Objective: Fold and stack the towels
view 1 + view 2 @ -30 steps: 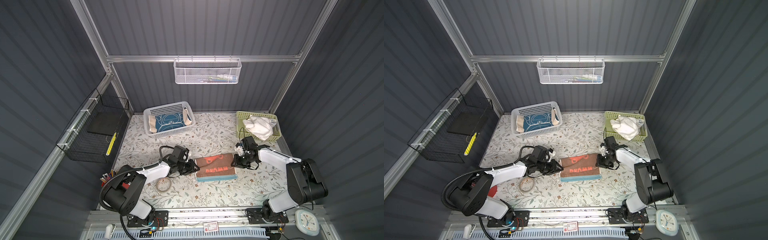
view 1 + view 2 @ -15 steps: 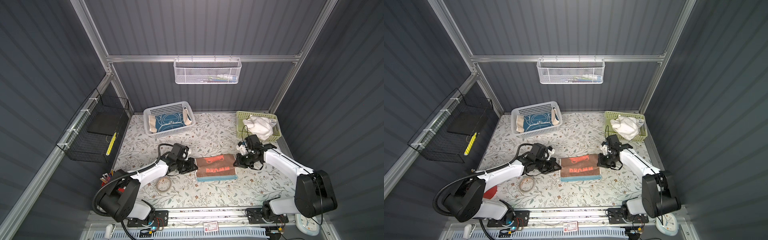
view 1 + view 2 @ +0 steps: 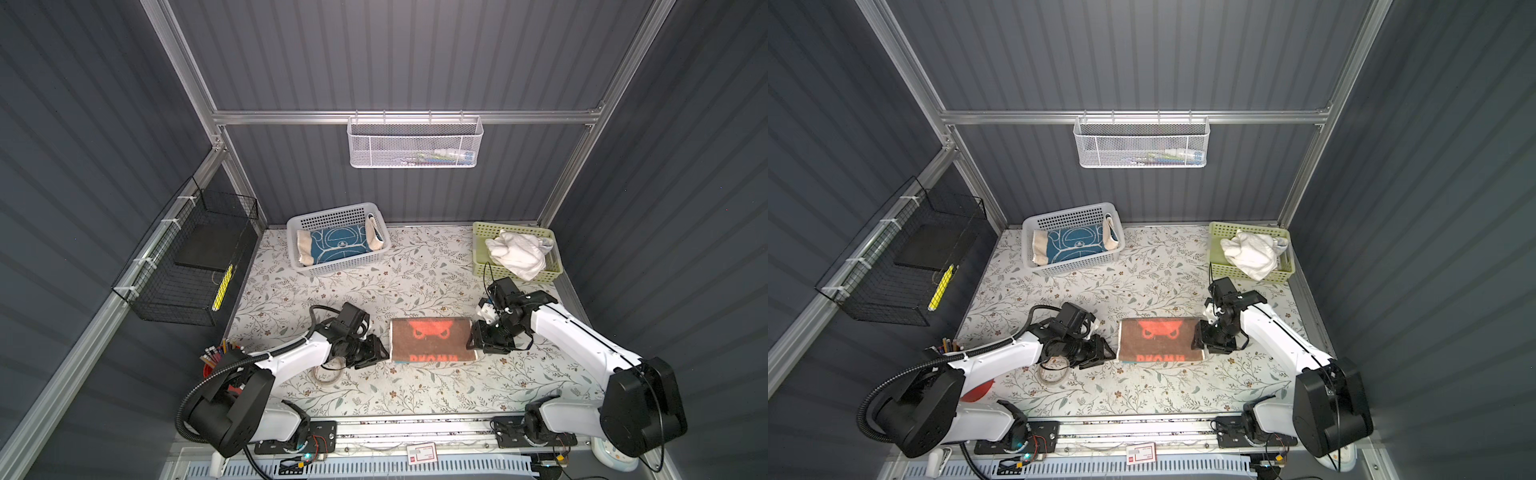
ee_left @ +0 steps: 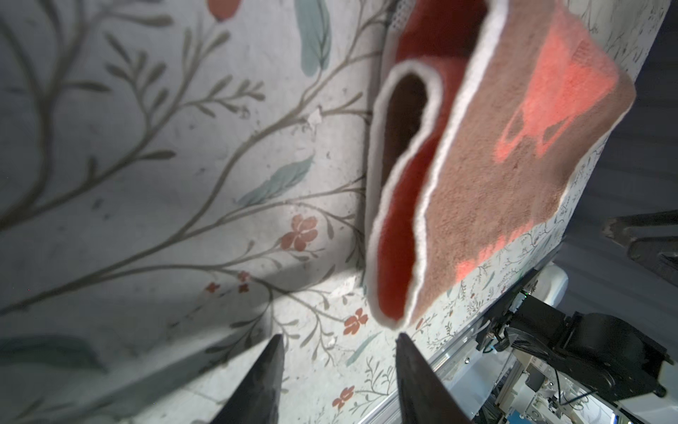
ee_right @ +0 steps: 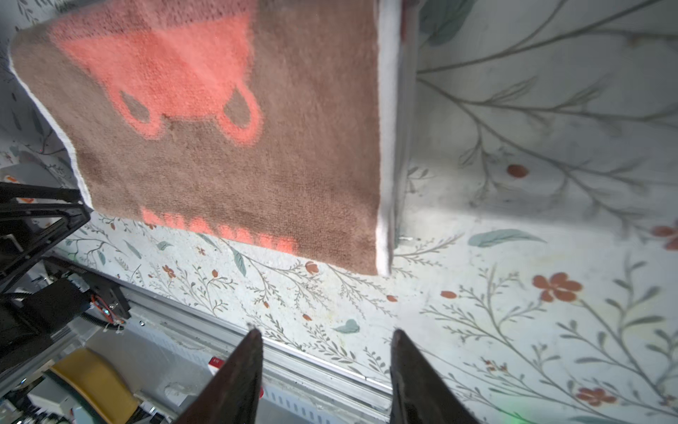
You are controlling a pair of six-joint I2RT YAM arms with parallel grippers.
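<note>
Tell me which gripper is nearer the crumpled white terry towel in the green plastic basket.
Right. The right gripper is just in front of the green basket holding the white towel; the left gripper is farther, beyond the folded brown-and-coral terry towel's left edge.

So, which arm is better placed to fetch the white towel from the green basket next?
Right. The right gripper is open and empty beside the folded brown towel, with the green basket and white towel just behind it. The left gripper, also open, sits at that towel's other end.

Dark ribbed walls (image 3: 395, 54), aluminium frame (image 3: 291, 117), floral tabletop (image 3: 415, 270)
</note>
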